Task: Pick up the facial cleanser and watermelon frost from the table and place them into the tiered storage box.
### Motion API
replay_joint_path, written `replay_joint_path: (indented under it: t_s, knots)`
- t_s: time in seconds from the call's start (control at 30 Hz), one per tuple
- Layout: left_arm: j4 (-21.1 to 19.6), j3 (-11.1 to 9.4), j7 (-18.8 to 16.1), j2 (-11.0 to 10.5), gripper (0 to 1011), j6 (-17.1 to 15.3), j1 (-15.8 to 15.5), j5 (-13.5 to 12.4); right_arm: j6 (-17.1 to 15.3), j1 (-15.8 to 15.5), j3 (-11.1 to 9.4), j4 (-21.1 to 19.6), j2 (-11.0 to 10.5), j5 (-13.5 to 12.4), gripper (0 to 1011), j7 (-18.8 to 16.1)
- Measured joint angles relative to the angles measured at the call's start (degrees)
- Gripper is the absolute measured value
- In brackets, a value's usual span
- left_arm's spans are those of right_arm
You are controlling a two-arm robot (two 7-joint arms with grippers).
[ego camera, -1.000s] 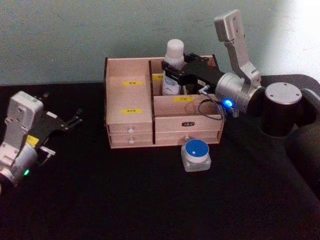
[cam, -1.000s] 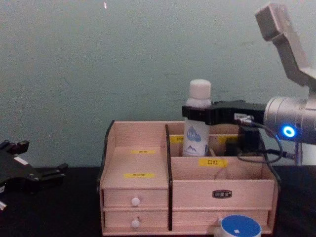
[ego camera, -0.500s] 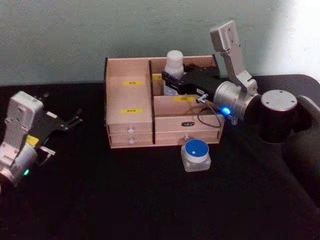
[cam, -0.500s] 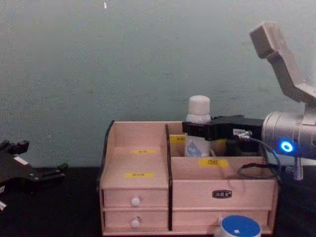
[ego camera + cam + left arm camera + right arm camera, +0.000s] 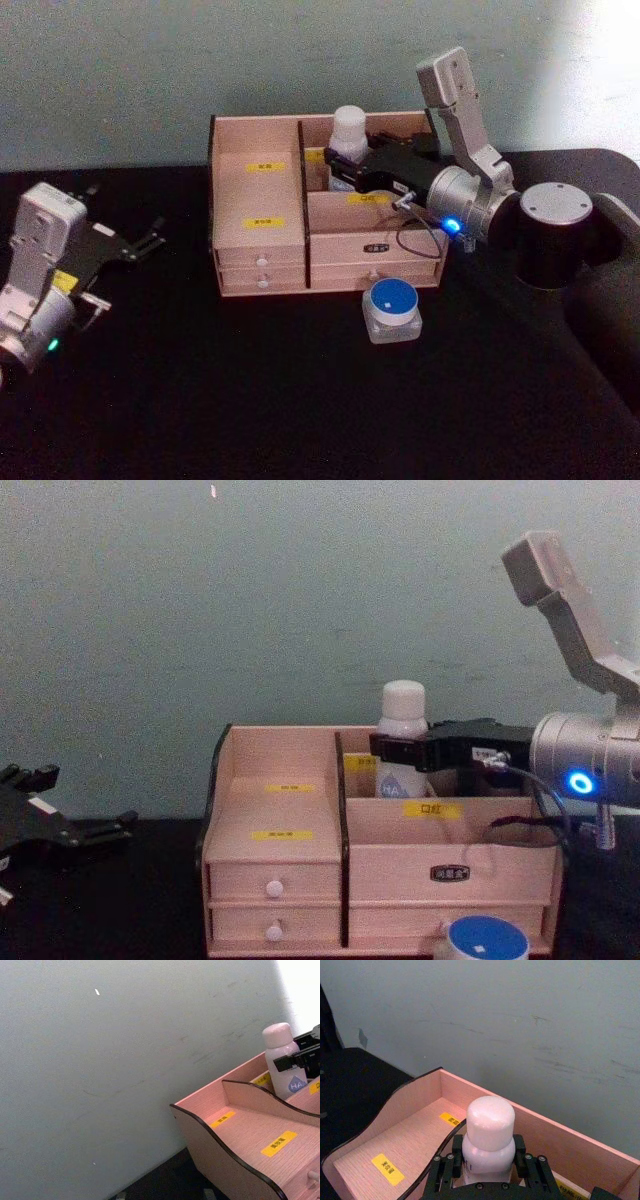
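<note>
The facial cleanser, a tall white bottle with a rounded cap, stands upright in the back middle compartment of the tiered storage box. My right gripper is shut on its body below the cap, reaching in from the right. The chest view shows the facial cleanser held by the right gripper with its lower part behind the box wall. In the right wrist view the fingers clamp the bottle. The watermelon frost, a squat blue-lidded jar, sits on the table before the box. My left gripper rests open far left.
The black table has free room in front of and left of the box. A pale wall stands close behind the box. The box's left stepped compartments hold nothing, and its small drawers are closed.
My right gripper has lowered the facial cleanser down into the box's back compartment. The jar and the left arm have stayed where they were.
</note>
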State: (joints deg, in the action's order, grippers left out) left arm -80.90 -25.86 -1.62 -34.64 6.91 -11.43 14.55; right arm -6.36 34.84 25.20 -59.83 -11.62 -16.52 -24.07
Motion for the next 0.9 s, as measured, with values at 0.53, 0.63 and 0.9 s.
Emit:
replay_joint_path:
  t_s: [0.53,0.63,0.9]
  knots:
    - [0.0,0.0,0.0,0.0,1001,0.0,0.0,0.0,0.0,0.0,0.0,-0.1,0.0,-0.2,868,0.0]
    - [0.0,0.0,0.0,0.0,1001,0.0,0.0,0.0,0.0,0.0,0.0,-0.1,0.0,-0.2,942,0.0]
    - [0.0,0.0,0.0,0.0,1001,0.0,0.0,0.0,0.0,0.0,0.0,-0.1,-0.1,-0.3,1000,0.0]
